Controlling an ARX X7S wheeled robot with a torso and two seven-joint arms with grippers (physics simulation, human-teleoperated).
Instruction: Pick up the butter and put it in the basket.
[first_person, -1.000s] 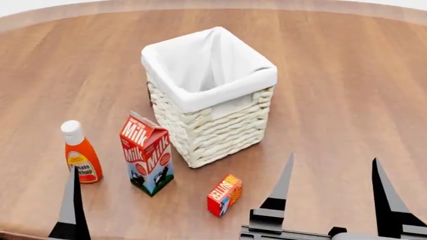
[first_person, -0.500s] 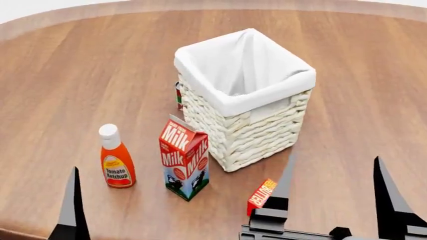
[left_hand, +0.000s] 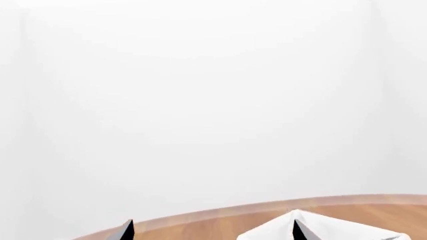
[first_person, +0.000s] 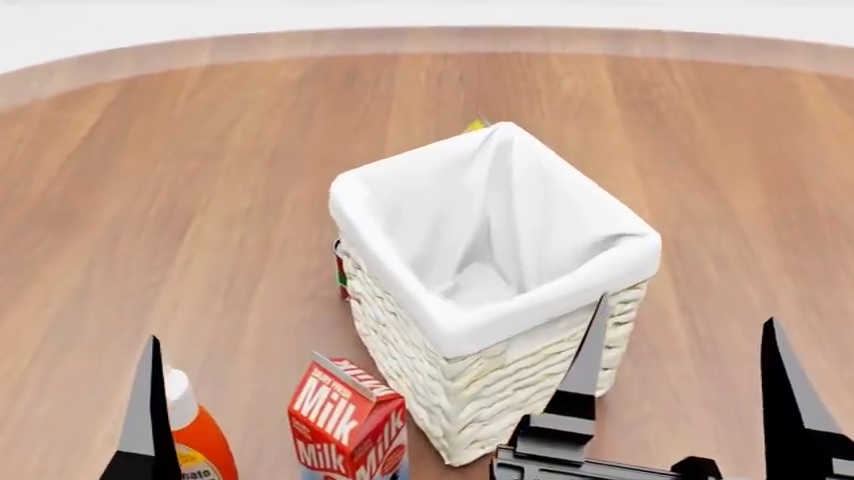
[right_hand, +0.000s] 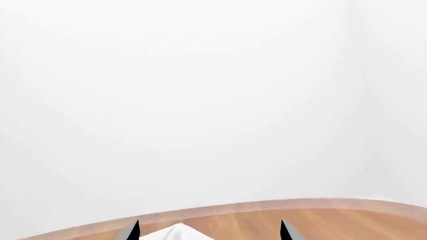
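In the head view we see the basket (first_person: 497, 300) standing upright near the middle of the wooden desk (first_person: 174, 180), its white liner folded over the rim. The milk carton (first_person: 350, 420) stands just beside the basket's near left corner, and the ketchup bottle (first_person: 198, 440) stands further left. We cannot locate the butter in any current view. The right claw (first_person: 681, 345) hovers at the near edge with its fingers spread wide and nothing between them. Of the left claw (first_person: 150, 400) we see only one finger here, but its wrist view shows it wide open.
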